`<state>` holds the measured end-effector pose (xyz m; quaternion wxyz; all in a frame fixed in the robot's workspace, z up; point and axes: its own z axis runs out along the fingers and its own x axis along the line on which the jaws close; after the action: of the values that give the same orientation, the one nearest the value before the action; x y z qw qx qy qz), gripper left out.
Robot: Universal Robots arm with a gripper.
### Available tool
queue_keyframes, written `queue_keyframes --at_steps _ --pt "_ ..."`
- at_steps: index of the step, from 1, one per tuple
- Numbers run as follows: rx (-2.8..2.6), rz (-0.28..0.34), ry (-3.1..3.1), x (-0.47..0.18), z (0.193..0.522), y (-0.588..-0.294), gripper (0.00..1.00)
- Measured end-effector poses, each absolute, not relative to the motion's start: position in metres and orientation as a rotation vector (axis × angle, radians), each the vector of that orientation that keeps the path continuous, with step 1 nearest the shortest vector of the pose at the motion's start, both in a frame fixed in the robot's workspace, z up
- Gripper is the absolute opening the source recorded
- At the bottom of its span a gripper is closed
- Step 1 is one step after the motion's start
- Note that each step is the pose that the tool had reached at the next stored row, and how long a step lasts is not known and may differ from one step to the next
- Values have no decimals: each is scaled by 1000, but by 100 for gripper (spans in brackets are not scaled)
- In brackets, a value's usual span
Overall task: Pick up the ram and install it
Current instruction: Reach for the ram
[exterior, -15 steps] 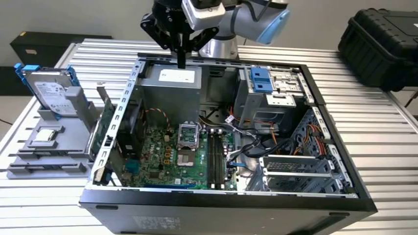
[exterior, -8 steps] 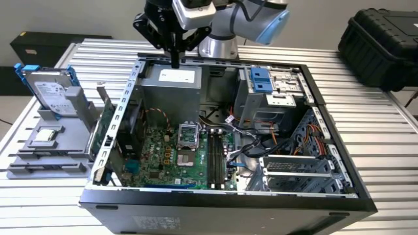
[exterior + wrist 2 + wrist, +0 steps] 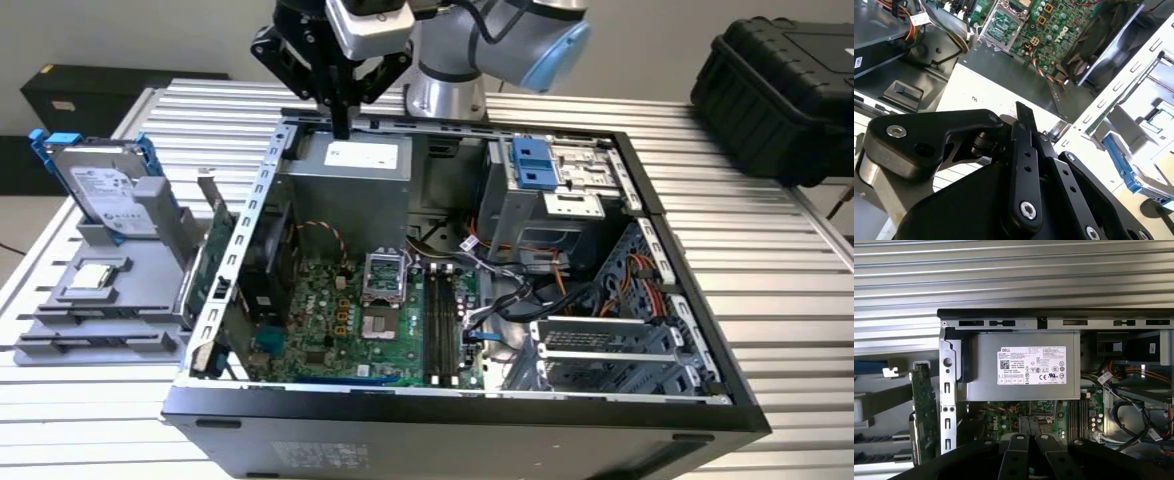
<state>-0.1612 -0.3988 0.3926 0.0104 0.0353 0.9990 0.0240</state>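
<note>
One question decides this for me, which way the ram lies from the pincer (image 3: 342, 130), and I can't settle it cleanly, because I cannot single the ram out. The pincer hangs over the far-left corner of the open case (image 3: 467, 440), tips just above the power supply (image 3: 354, 165). Its fingers (image 3: 1016, 450) are pressed together with nothing between them. Two candidate spots, both on the near side of the pincer. On the exterior view's left, just outside the case wall, a thin green board (image 3: 207, 285) stands on edge beside the grey rack (image 3: 94, 325). It carries a metal bracket (image 3: 204, 190) at its far end, so I read it as the expansion card, not my stick. Toward the exterior view's right, down on the motherboard, the memory slots (image 3: 434, 320) sit just right of the processor socket (image 3: 383, 272). Whether a stick is seated in them I can't tell. Either way the long axis runs near to far, in line with the case's left wall.
</note>
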Motion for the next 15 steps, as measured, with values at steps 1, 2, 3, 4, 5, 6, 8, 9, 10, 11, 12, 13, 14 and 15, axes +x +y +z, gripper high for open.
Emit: queue_keyframes --at_steps 1,2,3,4,5,6,8,9,10,11,12,13,14,15 --pt "110 75 3118 -163 393 -399 0" --pt "110 75 3118 -165 393 -399 0" --pt "110 75 3118 -167 393 -399 0" --pt "110 75 3118 -169 393 -399 0" --pt "110 75 3118 -171 393 -399 0" --pt "110 75 3118 -173 393 -399 0" --pt "110 75 3118 -177 393 -399 0" --pt "110 75 3118 -180 393 -399 0" --pt "110 75 3118 -182 393 -399 0" --pt "110 75 3118 -184 393 -399 0" --pt "110 76 3118 -186 393 -399 0" --pt "110 76 3118 -189 393 -399 0" --pt "110 76 3118 -191 393 -399 0" --pt "110 76 3118 -194 393 -399 0"
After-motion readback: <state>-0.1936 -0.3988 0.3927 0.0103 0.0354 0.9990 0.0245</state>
